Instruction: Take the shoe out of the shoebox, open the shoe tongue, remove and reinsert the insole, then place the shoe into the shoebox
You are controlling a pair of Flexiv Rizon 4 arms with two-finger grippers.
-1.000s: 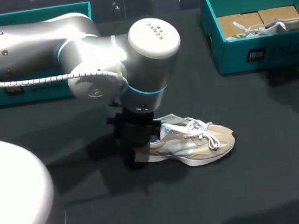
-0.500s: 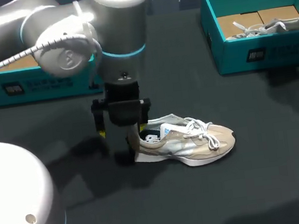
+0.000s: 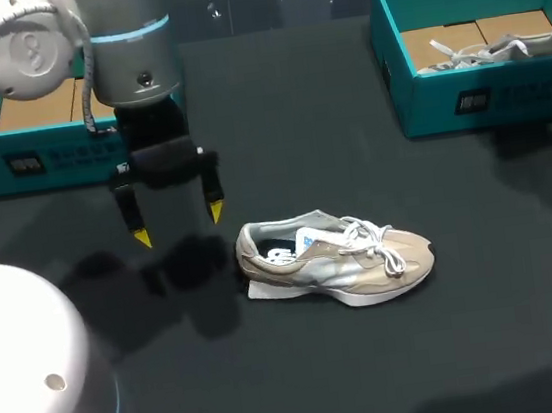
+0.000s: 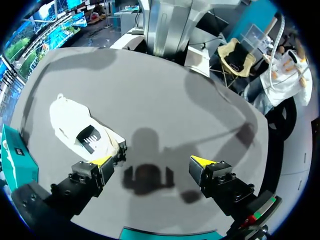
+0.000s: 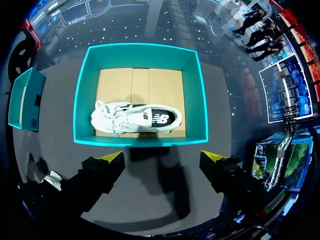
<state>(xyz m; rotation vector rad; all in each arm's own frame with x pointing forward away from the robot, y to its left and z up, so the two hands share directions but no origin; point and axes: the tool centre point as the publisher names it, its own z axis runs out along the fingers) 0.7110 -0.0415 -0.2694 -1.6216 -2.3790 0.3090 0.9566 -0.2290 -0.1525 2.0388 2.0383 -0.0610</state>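
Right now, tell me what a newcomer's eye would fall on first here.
The beige shoe stands on its sole mid-table, with the open left pincer hanging beside its heel, apart from it. Next comes the teal shoebox at the far right, a white shoe lying inside it.

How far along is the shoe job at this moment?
Done: one shoe is out of its box and lies on the table. Whether its insole has been out and back cannot be told. In hand: nothing. The left end effector hangs open beside the shoe's heel, and the right end effector hangs open over the right shoebox, which holds a second shoe. Left: at least boxing the shoe.
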